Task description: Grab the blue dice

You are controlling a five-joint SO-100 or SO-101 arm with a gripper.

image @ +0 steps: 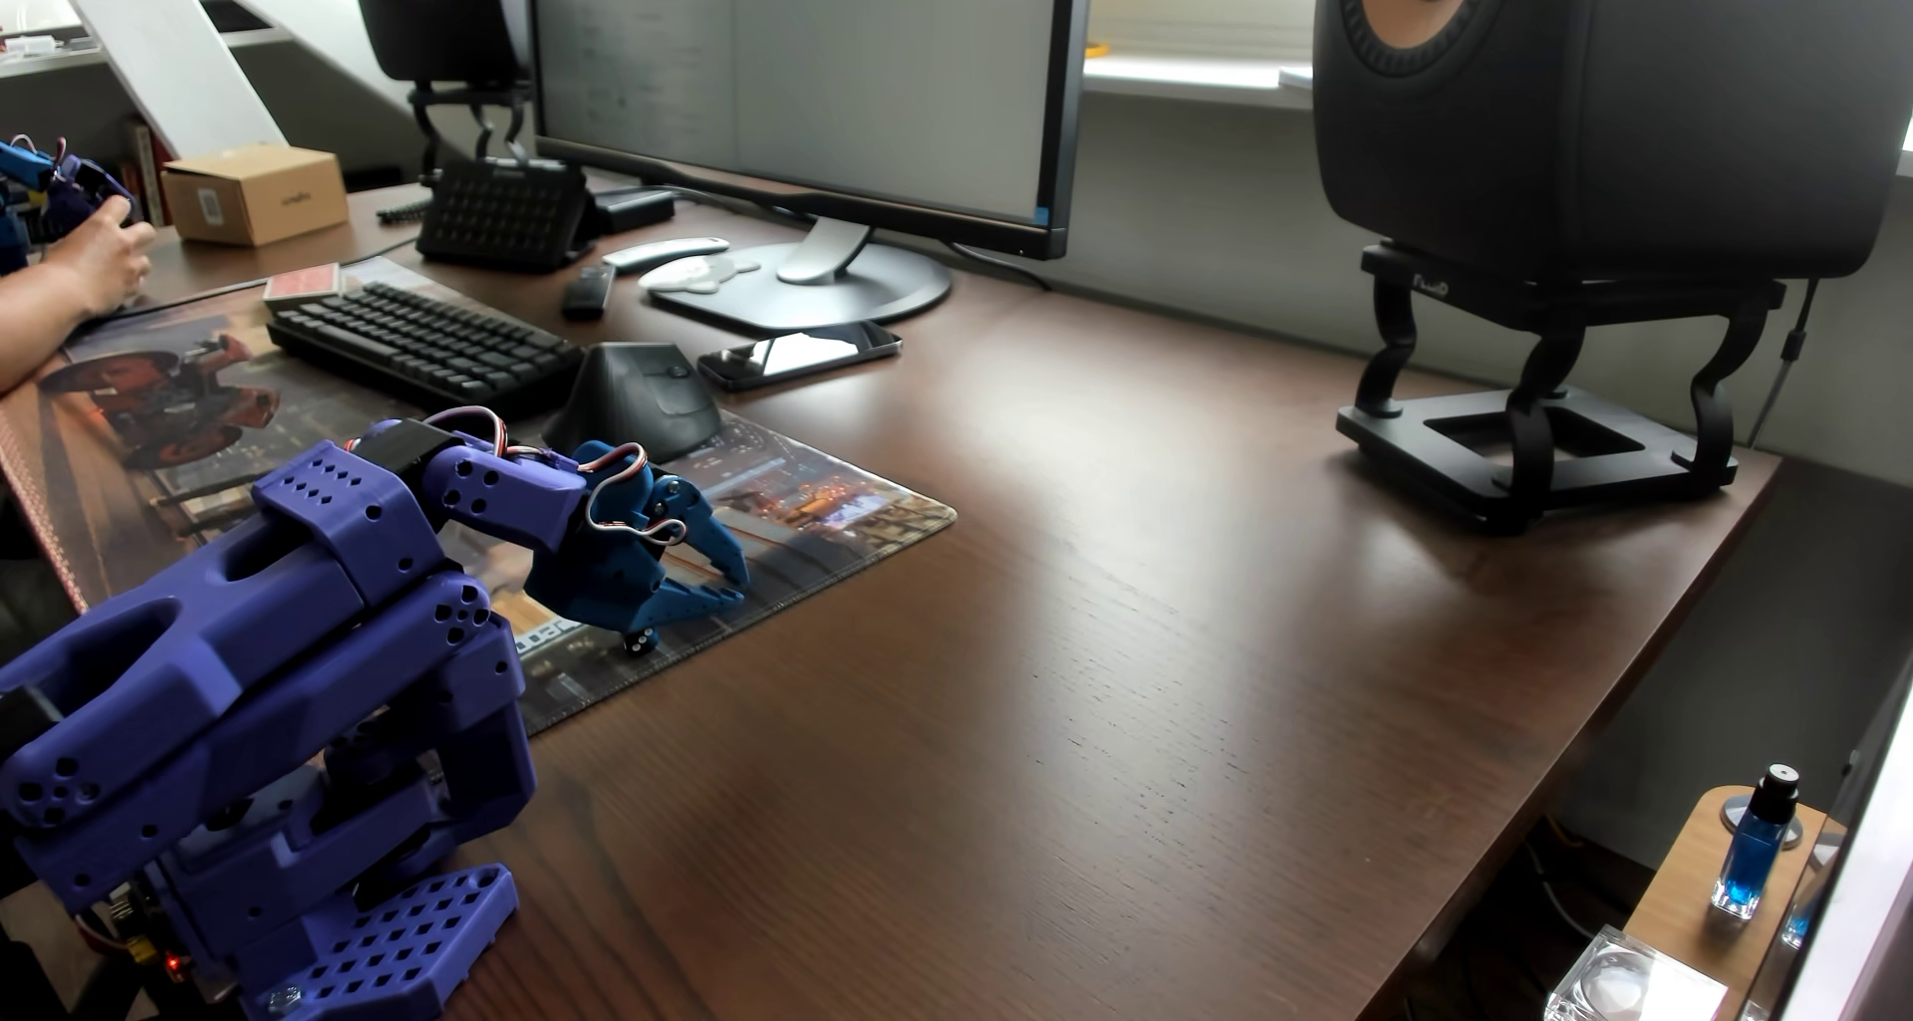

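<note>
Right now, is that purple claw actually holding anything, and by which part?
Nothing is held. The gripper is open above the mat, and the tiny dark dice sits on the mat just beneath its lower finger.

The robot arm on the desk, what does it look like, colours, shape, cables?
The arm is purple printed plastic, blocky, with rows of small holes and a perforated base plate. Black servos sit at the joints. Red, white and black wires loop over the wrist. The pincer is bluer, with tapered fingers.
</note>
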